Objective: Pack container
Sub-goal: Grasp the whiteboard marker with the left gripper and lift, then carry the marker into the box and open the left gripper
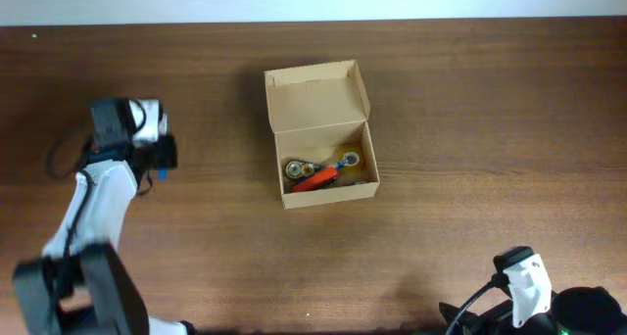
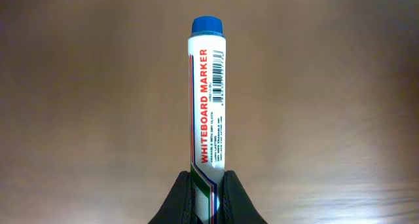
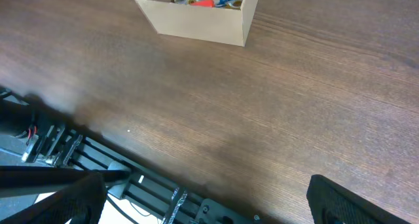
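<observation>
Left claw [image 2: 208, 188] grips a blue-capped whiteboard marker [image 2: 208, 99] above the table [image 2: 65, 86].

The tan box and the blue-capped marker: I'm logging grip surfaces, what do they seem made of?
The open tan rectangular box looks like matte cardboard: dull brown, folded flaps. The white blue-capped whiteboard marker in the left tool looks like smooth plastic, faintly glossy, printed.

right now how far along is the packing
Partly done. The box sits open with an orange pen and other small items already inside. The left tool is shut on a blue-capped marker, away from the box. Still to do: marker into the box, lid closed.
</observation>
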